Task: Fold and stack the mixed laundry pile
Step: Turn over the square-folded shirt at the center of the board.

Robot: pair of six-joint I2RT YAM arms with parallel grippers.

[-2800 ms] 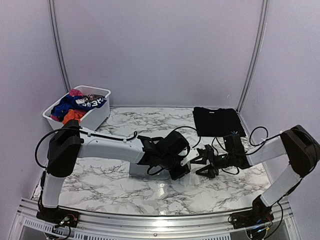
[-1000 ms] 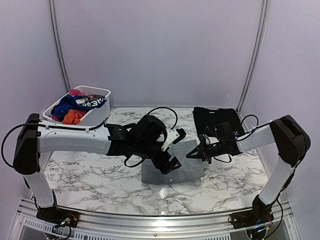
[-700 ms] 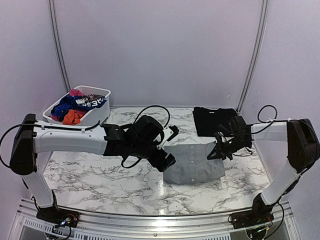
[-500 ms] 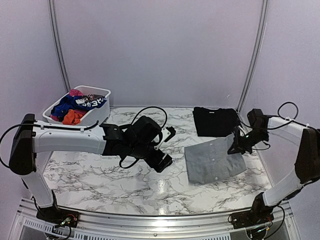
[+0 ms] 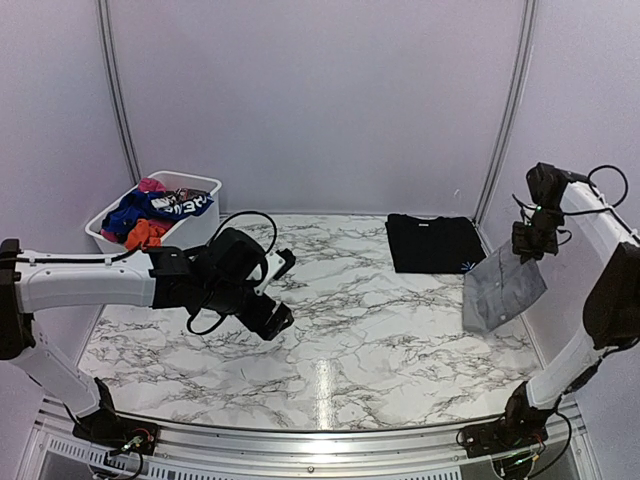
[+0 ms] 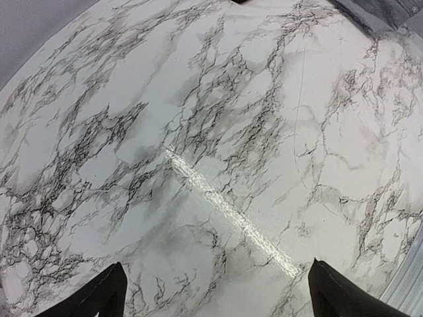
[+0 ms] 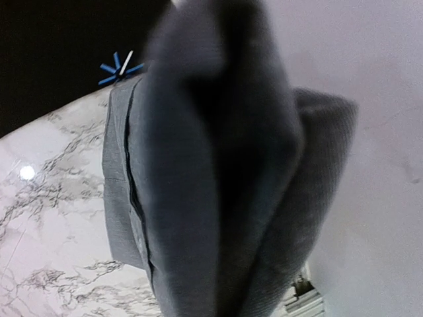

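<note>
The folded grey shirt (image 5: 500, 290) hangs at the far right, its top edge pinched in the closed jaws of the right gripper (image 5: 527, 243), just beside the folded black garment (image 5: 435, 243) lying flat on the marble table (image 5: 340, 300). More colourful pieces (image 5: 150, 212) fill the white basket (image 5: 195, 238) at back left. The left gripper (image 5: 283, 292) hovers over the marble, jaws spread wide, holding nothing

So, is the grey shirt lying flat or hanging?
Hanging, folded: the right gripper pinches its top edge and the grey shirt dangles at the right end of the table.
</note>
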